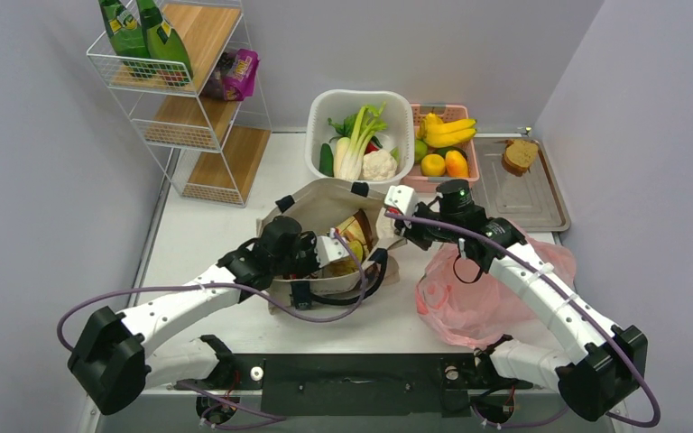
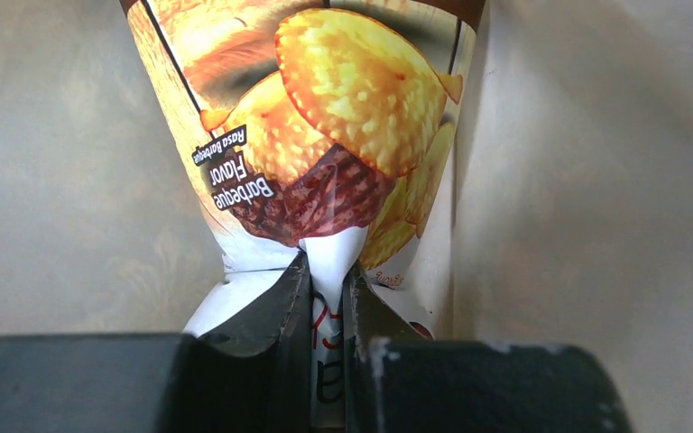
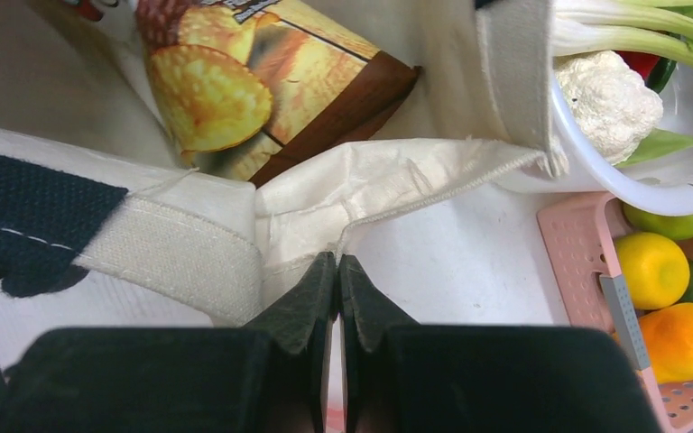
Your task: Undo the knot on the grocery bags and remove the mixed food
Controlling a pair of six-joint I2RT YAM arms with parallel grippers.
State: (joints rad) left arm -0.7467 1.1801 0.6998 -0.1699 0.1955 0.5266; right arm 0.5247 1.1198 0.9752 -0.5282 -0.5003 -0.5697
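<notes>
Your left gripper [image 2: 328, 263] pinching barbecue chip packet [image 2: 343, 108] inside canvas tote [image 1: 323, 197], right gripper [image 3: 337, 263] clamped on tote rim, bananas [image 1: 449, 132] in pink basket [image 1: 472, 155], cauliflower [image 1: 379, 165] in white basket [image 1: 315, 135]

Left arm [image 1: 176, 307] and right arm [image 1: 541, 280]: white link covers between black joint housings. Left gripper [image 2: 329, 262] and right gripper [image 3: 337, 260]: matte black, wedge-shaped fingers [image 2: 275, 316] tapering to the tips. Behind the fingers: white camera block [image 1: 401, 198], green indicator light [image 1: 457, 191], and purple cable [image 1: 226, 287] running to the base.
</notes>
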